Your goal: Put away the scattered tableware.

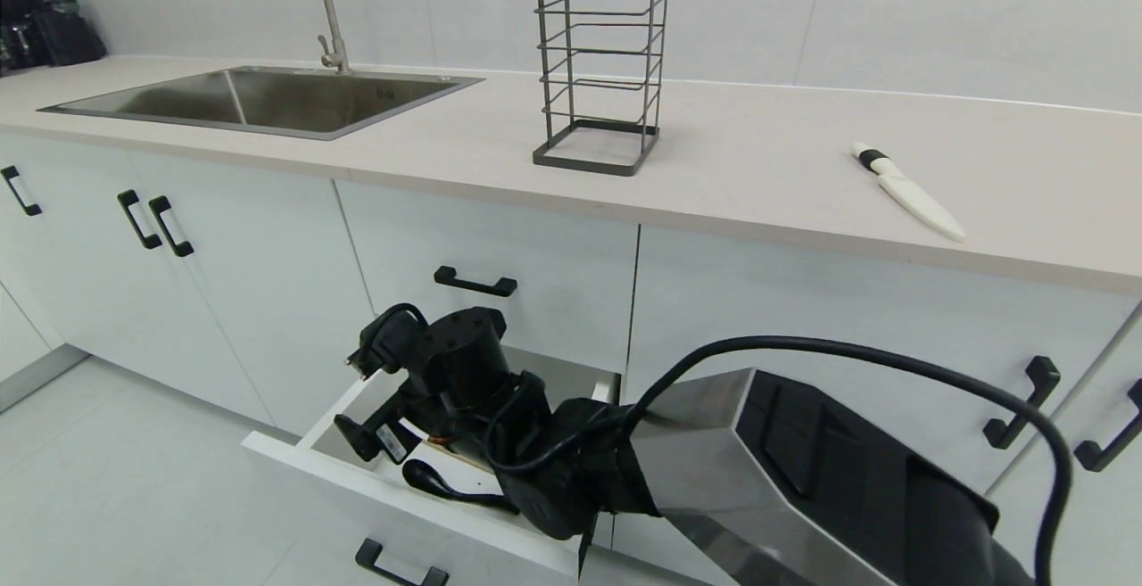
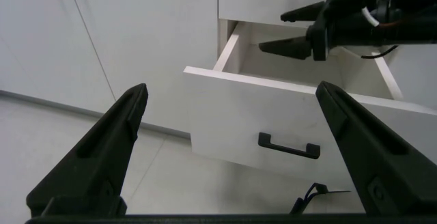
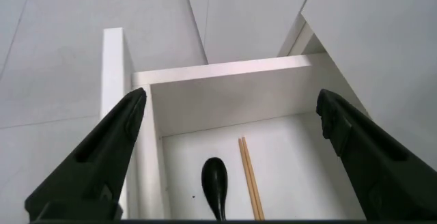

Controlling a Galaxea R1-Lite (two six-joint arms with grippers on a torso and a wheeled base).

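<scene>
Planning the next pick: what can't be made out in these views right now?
Head view: the right gripper and its arm cover most of the drawer's inside.
Right wrist view: the picture's edge cuts off the spoon's handle and one end of the chopsticks.
Left wrist view: the drawer's front hides its contents.
Head view: the knife is too small to tell its sharp side.

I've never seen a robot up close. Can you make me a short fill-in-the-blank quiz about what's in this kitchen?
1. The right hand hangs above the drawer with its fingers ____.
2. In the drawer, beside the black spoon, lies a pair of ____.
3. On the countertop, right of the wire rack, lies a white ____.
Missing words: open; chopsticks; knife.
</scene>
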